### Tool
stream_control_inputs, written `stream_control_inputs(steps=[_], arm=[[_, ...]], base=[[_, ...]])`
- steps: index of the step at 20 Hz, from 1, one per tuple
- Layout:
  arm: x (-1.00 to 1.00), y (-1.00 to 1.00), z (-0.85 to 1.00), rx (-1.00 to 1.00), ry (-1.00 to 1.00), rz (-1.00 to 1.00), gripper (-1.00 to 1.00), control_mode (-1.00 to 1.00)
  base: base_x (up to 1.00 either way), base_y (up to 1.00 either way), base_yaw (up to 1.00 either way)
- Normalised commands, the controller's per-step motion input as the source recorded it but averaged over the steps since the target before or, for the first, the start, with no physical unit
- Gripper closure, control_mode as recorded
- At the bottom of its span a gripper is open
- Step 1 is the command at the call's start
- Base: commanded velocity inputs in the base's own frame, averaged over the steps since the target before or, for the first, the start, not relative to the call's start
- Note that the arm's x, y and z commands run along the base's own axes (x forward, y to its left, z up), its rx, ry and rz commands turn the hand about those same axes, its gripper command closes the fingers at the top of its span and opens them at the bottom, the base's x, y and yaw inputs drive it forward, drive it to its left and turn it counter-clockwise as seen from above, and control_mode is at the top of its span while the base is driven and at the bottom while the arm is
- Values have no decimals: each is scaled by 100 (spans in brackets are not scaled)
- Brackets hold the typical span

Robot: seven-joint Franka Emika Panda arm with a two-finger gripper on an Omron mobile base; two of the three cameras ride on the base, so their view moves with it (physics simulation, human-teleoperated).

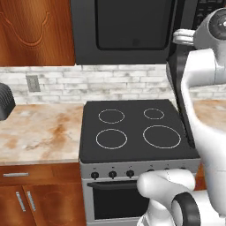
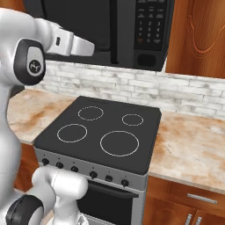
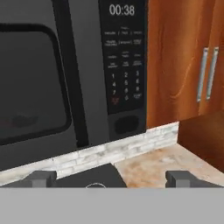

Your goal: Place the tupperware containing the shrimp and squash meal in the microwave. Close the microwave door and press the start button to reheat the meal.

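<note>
The black microwave (image 1: 128, 31) hangs above the stove with its door (image 3: 30, 83) shut. Its long vertical bar handle (image 3: 72, 74) runs beside the dark window. The right-side keypad panel (image 3: 124, 83) shows 00:38 on its display (image 3: 121, 9), and the panel is also visible from the right (image 2: 149, 22). My gripper (image 3: 111, 179) is open and holds nothing; its fingertips (image 3: 41, 178) stand wide apart, facing the keypad from a short distance. The tupperware, shrimp and squash are hidden. A dim shape shows behind the window (image 3: 19, 120), too faint to identify.
A black stove (image 1: 137, 128) with ring burners sits under the microwave. Marbled counter extends on the left (image 1: 39, 132) and on the right (image 2: 189, 145). Wooden cabinets (image 3: 183, 65) with bar handles flank the microwave. A dark ribbed object (image 1: 4, 103) stands on the left counter.
</note>
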Motion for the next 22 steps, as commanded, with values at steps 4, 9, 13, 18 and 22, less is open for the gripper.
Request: stream_control_inputs(steps=[4,9,13,18,22], arm=[[-26,-79,-31,66,-27,2,-100,-100],[-9,-65,-21,46,-43,4,-100,-100],[0,-28,-14,24,-29,3,100,-100],[9,-20,-7,22,-7,2,100,-100],[10,-36,0,15,3,1,100,-100]], base=[[0,0,0],[0,0,0],[0,0,0],[0,0,0],[0,0,0]])
